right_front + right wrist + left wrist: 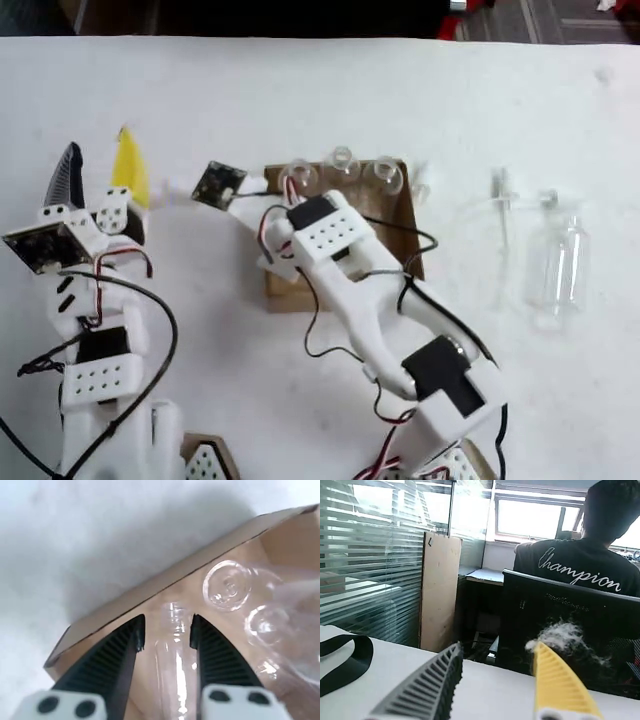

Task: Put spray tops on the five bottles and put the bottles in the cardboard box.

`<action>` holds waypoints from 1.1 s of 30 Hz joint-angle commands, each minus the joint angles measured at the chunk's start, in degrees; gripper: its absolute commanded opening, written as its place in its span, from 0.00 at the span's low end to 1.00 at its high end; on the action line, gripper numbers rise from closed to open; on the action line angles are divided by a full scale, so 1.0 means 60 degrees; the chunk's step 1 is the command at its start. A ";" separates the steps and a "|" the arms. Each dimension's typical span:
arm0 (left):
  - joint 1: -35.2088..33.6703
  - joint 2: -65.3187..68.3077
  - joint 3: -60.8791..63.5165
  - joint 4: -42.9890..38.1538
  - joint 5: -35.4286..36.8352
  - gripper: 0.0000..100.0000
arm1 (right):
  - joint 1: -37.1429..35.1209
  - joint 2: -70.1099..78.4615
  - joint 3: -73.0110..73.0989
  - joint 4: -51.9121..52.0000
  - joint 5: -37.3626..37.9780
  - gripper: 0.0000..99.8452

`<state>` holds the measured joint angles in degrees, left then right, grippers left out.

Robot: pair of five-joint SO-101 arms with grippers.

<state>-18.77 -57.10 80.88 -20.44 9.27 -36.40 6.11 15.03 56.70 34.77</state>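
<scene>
At the left, the left gripper [97, 158] is held above the white table [300, 90], its black and yellow fingers spread wide apart. In the middle, a clear bottle [172, 670] lies between the open fingers of the right gripper [167, 625] inside the cardboard box [395, 205], just beside three other bottles [227, 586] set in the same box. Farther right, a lone bottle [560, 265] is laid on its side on the table, and spray tops [500, 205] are seen lying near it

White table [300, 90], slatted blinds [370, 555], bright windows [535, 517], leaning wooden board [440, 590], black mesh chair [560, 615], dark desk [485, 575] behind
</scene>
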 commanded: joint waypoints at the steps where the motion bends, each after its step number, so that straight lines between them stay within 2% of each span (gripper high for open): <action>1: -0.0154 -0.0212 -0.0322 -0.0234 0.0293 0.21 | 0.0066 0.0535 -0.0425 -0.0198 0.0088 0.13; 14: -0.0081 -0.0212 -0.0308 -0.0234 0.0322 0.21 | 0.0081 0.0579 -0.0484 -0.0212 0.0190 0.13; 20: -0.0081 -0.0212 -0.0308 -0.0220 0.0322 0.21 | 0.0095 -0.0330 -0.0703 0.0960 0.1509 0.13; 26: 0.0022 -0.0198 -0.0293 -0.0220 0.0293 0.21 | 0.0388 -0.0242 -0.2549 0.3832 0.3355 0.13; 33: 0.0081 -0.0198 -0.0293 -0.0205 0.0278 0.21 | 0.0535 0.1575 -0.3736 0.4388 0.3516 0.13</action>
<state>-18.95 -57.10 80.88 -20.53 10.33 -33.85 12.44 -2.90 81.93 55.16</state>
